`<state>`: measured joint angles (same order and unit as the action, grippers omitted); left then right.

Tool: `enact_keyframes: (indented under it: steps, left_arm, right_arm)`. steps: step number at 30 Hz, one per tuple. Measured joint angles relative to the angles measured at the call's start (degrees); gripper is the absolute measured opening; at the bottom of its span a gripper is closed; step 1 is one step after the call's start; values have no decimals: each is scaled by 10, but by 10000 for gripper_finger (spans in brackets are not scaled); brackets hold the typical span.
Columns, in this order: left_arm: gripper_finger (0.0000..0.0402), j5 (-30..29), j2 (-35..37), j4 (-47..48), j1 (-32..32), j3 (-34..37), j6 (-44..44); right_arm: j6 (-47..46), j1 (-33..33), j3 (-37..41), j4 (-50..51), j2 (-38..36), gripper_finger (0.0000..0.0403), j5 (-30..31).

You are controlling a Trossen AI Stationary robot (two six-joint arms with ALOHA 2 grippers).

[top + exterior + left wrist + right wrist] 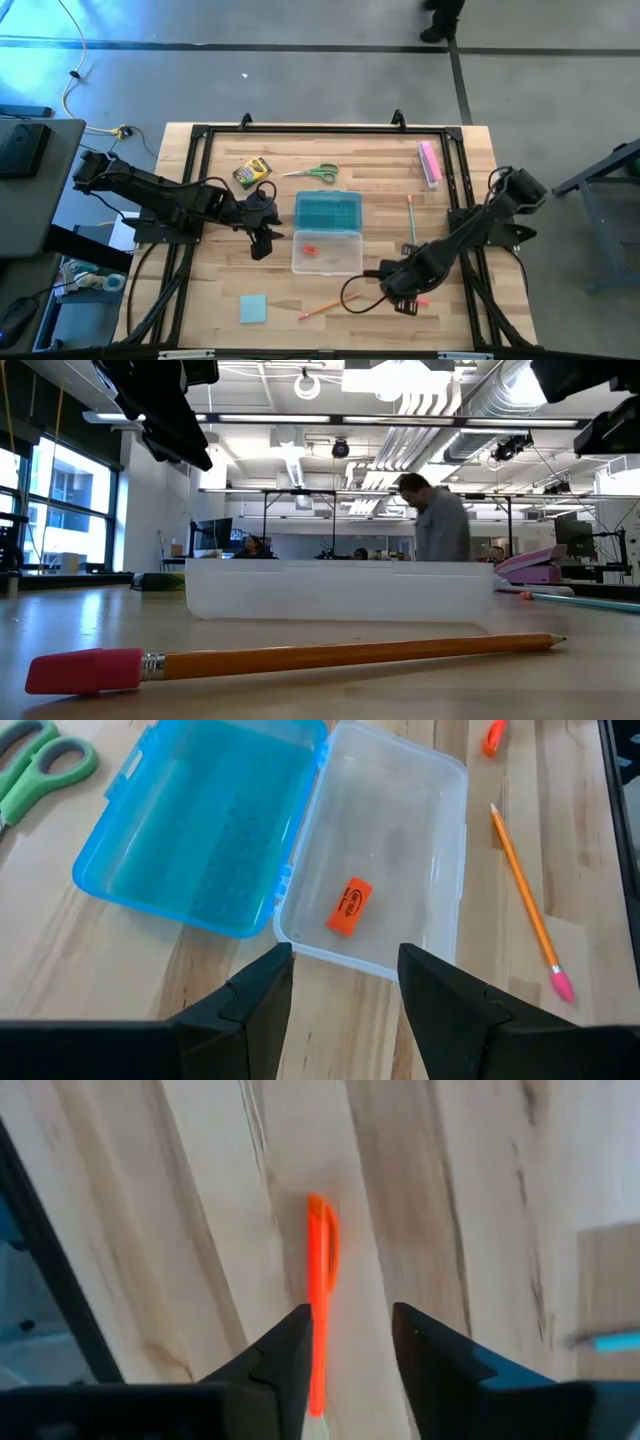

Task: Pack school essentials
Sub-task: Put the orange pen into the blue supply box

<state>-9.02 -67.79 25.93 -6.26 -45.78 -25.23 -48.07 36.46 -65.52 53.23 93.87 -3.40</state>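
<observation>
Orange pen lies on the worktop at five o'clock of the clear case, between the right hand's spread fingers. Left hand, spread, hovers at the case's nine o'clock.

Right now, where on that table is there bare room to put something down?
Bare wood lies between the scissors and the pink bar, and left of the blue note pad. It is crowded around the open case, where both grippers hover.
</observation>
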Motion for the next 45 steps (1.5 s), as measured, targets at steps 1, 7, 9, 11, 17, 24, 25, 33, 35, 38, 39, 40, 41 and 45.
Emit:
enact_keyframes:
  steps: [1,7,9,11,17,24,25,33,35,38,39,40,41,45]
  left_arm:
    - [172,0,0,0,0,0,0]
    - [172,0,0,0,0,0,3]
    - [172,0,0,0,0,0,12]
    - [172,0,0,0,0,0,20]
    - [172,0,0,0,0,0,21]
    - [172,0,0,0,0,0,30]
    - [172,0,0,0,0,0,30]
    - [172,1,0,0,0,0,30]
    - [172,1,0,0,0,0,30]
    - [172,8,0,20,0,-1,28]
    - [172,15,0,31,0,0,24]
    - [172,21,0,40,2,0,15]
    - [172,28,0,52,3,-1,3]
    - [172,44,0,93,4,0,-25]
  right_arm:
    - [6,1,0,-7,7,145,0]
    - [46,14,0,-50,46,190,31]
    - [43,16,0,-50,58,196,34]
    - [32,16,0,-57,69,198,33]
    - [15,16,0,-84,95,199,21]
    - [-25,16,-1,-82,134,199,15]
    - [-32,16,-1,-83,138,199,14]
    - [-46,15,-2,-82,153,137,6]
    - [-46,15,-2,-83,153,103,4]
    - [-59,14,-2,-84,153,57,2]
    - [-60,14,-2,-84,153,44,2]
    - [-60,14,-4,-84,153,33,2]
    - [-60,14,-6,-83,153,24,2]
    - [-60,14,-29,-77,154,19,-3]
